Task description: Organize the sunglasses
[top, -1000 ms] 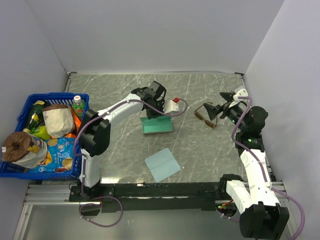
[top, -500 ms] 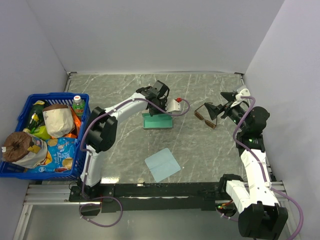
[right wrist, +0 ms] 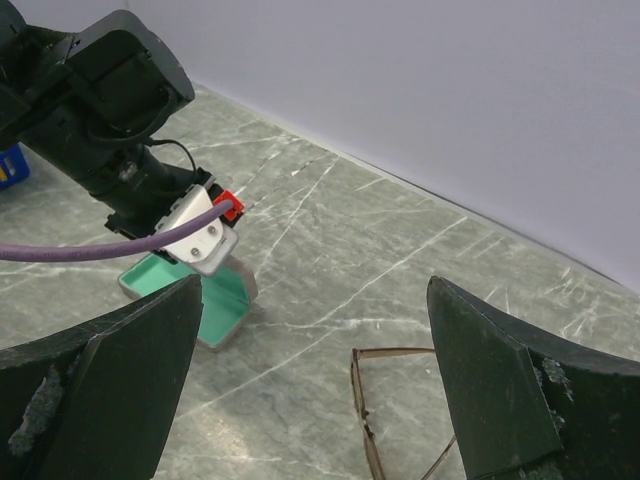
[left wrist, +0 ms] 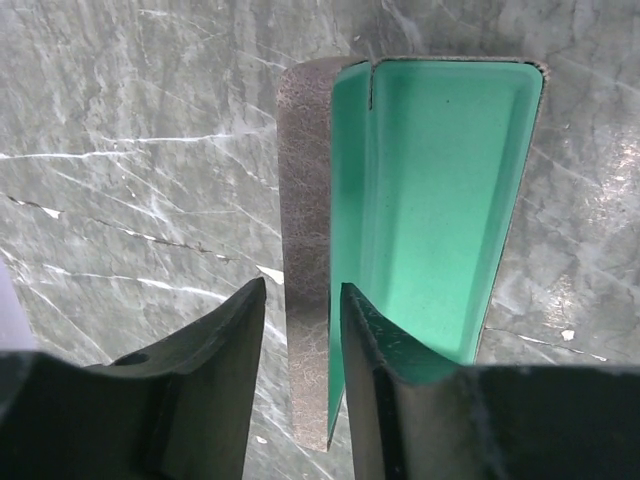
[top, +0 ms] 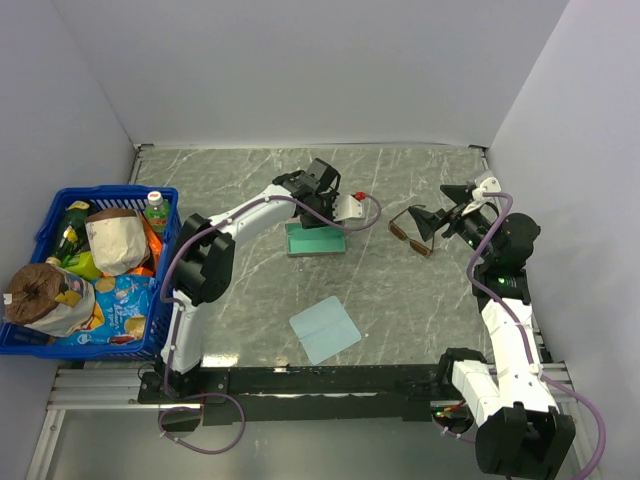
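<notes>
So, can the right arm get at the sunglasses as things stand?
Probably yes: the right gripper is open, pointing sideways, high over the table near the sunglasses, nothing between them; the left gripper is away at the case.

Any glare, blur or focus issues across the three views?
Top external: soft, even light, sharp throughout, no harsh glare. Left wrist: table and case are crisp, with a mild sheen on the teal lining; the left claw at the bottom edge is dark and soft. Right wrist: the right claw looms dark near the lens; the sunglasses are thin and cropped at the bottom.

Bright, even, diffuse light with soft shadows; faint sheen on the marble table [top: 400, 290]; pictures sharp.
</notes>
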You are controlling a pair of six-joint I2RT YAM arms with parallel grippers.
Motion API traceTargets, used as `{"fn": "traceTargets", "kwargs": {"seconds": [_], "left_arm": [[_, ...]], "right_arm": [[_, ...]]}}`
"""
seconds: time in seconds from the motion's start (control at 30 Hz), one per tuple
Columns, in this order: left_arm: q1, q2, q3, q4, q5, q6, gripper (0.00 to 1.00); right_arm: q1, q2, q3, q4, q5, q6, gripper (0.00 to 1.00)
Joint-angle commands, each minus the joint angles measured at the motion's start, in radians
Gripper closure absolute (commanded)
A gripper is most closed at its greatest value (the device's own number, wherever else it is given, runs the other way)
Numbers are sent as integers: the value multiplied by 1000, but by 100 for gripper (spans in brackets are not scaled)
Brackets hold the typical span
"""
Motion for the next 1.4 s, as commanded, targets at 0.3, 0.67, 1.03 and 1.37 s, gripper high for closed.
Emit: {"fn": "traceTargets", "kwargs": {"seconds": [0.3, 0.67, 1.03, 1.37], "left_arm": [[-5, -87, 32, 85, -26, -47, 9], [-8, -359, -148, 81, 12, -162, 4], [-136, -608, -596, 50, 55, -401, 3], [-208, -592, -696, 65, 80, -504, 9]], "right_arm": [[-15, -7, -14, 63, -45, 18, 0], [-21, -19, -17, 70, -75, 29, 0], [-23, -17, -12, 73, -111, 46, 0], [-27, -10, -11, 75, -131, 84, 0]]}}
